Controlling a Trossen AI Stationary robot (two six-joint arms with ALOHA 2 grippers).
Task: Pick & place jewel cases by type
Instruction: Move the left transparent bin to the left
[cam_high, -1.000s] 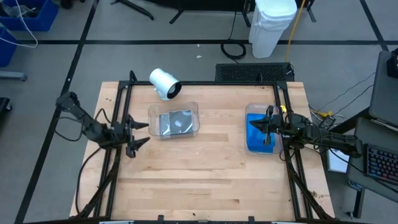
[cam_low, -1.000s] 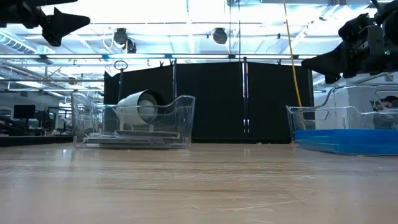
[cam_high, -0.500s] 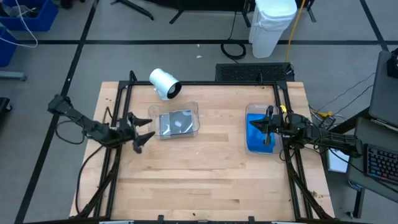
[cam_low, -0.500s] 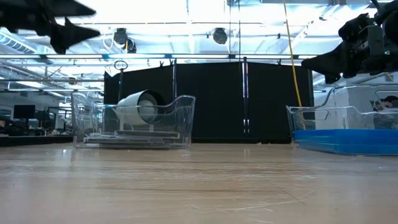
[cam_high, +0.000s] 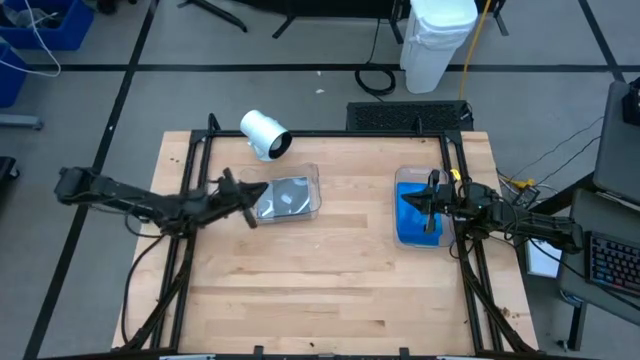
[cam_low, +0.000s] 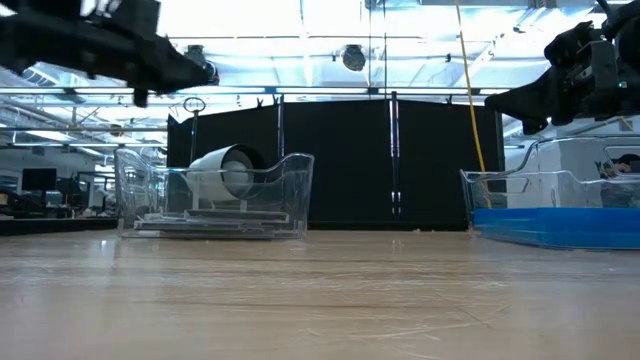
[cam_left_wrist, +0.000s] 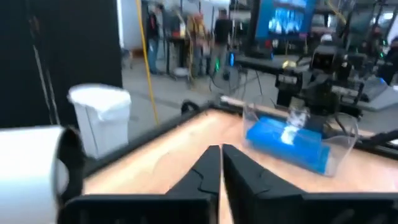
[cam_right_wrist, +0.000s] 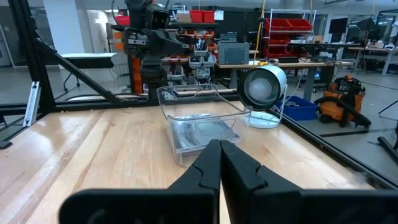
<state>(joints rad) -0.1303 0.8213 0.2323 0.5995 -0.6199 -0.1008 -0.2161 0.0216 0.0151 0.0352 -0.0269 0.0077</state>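
From above, the left clear tray (cam_high: 283, 196) holds the dark grey jewel cases (cam_high: 284, 196). The left gripper (cam_high: 243, 196) is just beside that tray, up in the air, and its own camera shows its fingers pressed together on nothing. The right gripper (cam_high: 430, 205) hangs above the right clear tray (cam_high: 400, 180), far from the left tray, jaws also closed and empty. The blue jewel cases (cam_high: 410, 222) lie in that tray. The low view shows the grey cases stacked flat. A white cylinder (cam_high: 264, 133) lies behind the left tray.

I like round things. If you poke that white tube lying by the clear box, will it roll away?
Probably not. The white cylinder sits on a round base, so a nudge would likely not roll it. The clear tray beside it might also stop it on that side.
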